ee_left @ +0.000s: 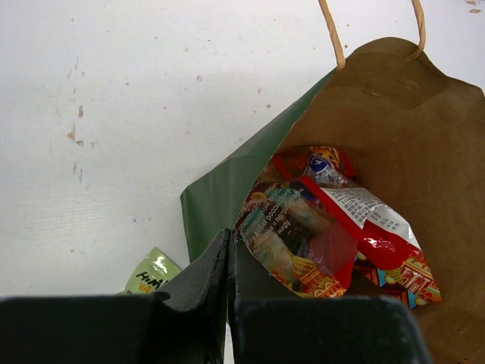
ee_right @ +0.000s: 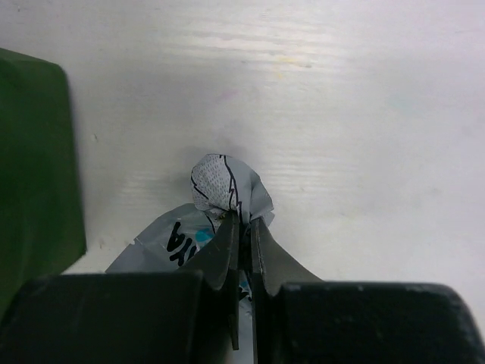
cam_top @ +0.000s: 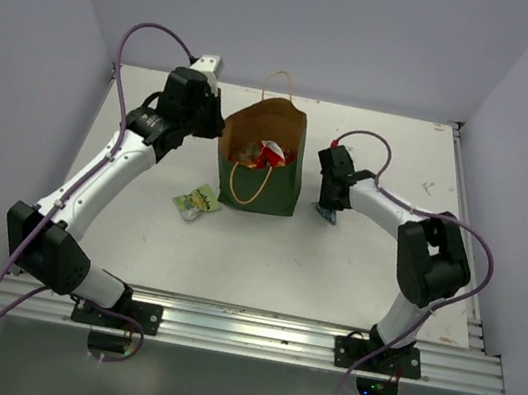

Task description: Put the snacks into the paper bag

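The dark green paper bag (cam_top: 263, 189) stands upright at mid-table with its mouth open. Inside lie a red candy bag (ee_left: 379, 235) and another printed packet (ee_left: 284, 227). My left gripper (ee_left: 229, 236) is at the bag's left rim (ee_left: 220, 189). Its jaws are closed, with the bag's wall running in between them. A small yellow-green packet (cam_top: 197, 202) lies on the table left of the bag. Right of the bag, my right gripper (ee_right: 242, 221) is shut on the crumpled end of a grey-blue packet (ee_right: 220, 182) that rests on the table.
One of the bag's orange-tan loop handles (cam_top: 246, 184) hangs over its front and the other stands up at the back. The green bag wall (ee_right: 34, 167) stands close on the left of the right gripper. Purple walls enclose the white table (cam_top: 354, 263) on three sides.
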Controlling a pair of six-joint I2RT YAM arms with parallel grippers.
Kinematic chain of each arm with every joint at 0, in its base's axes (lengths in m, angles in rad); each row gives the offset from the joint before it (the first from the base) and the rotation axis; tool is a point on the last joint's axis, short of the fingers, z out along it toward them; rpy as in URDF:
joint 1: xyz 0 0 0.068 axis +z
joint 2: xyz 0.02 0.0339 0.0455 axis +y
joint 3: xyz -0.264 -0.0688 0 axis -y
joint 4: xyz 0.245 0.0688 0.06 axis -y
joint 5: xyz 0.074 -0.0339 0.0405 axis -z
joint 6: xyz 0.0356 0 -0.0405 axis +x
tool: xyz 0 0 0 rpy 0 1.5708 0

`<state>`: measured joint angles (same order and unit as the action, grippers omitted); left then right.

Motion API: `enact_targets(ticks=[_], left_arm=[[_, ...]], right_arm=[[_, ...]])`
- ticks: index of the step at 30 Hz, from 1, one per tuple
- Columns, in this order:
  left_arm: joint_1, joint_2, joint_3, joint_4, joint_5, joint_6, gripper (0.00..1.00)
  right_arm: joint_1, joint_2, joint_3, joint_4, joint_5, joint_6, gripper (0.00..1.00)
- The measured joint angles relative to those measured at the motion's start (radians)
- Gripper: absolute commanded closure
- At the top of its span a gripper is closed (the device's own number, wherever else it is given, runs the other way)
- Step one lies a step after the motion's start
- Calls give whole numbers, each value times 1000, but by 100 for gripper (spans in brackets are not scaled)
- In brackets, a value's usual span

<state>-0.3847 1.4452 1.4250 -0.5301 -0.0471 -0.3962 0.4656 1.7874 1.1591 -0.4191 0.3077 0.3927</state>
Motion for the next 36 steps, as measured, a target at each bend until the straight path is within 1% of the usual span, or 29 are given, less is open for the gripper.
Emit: enact_targets(ticks=[2,5,8,11,14,16,19,23,26,27,28,29,30,31,32,34,36], left_arm=[[0,3,1,5,3,0,97],[0,6,2,11,10,3,97],[0,12,4,18,16,10,97],[0,14,4,19,18,14,98],[0,15,5,19,19,14,98],[0,16,6,19,21,14,98],[0,16,7,19,21,14,98],[0,16,8,19,21,15,98],[0,16,8,19,21,15,98],[0,16,8,19,21,15,98],[0,16,8,19,21,16,98],[0,16,8,19,21,16,98],[0,16,8,19,21,16,98],[0,16,8,19,22,16,98],[0,16,8,19,23,17,98],[0,16,8,19,26,17,98],[0,16,8,19,29,17,98]], right_arm=[[0,-27,65,-92,43,-28,100],[-1,-61,275,-174,80,-73,100],[3,-68,589,-179,84,-119,100],[19,-72,816,-178,56,-145,100],[54,-64,988,-187,-8,-151,100],[84,-50,1052,-185,-47,-151,100],[143,-8,1081,-190,-95,-151,100],[209,68,1046,-225,-148,-148,100],[241,100,976,-263,-171,-143,100],[247,105,957,-280,-173,-142,97],[250,106,942,-292,-174,-140,67],[251,106,932,-304,-176,-134,51],[250,106,929,-314,-177,-134,41],[249,106,929,-316,-178,-132,29],[248,105,929,-315,-179,-132,23],[248,97,927,-314,-180,-143,20],[249,83,922,-312,-184,-151,20]])
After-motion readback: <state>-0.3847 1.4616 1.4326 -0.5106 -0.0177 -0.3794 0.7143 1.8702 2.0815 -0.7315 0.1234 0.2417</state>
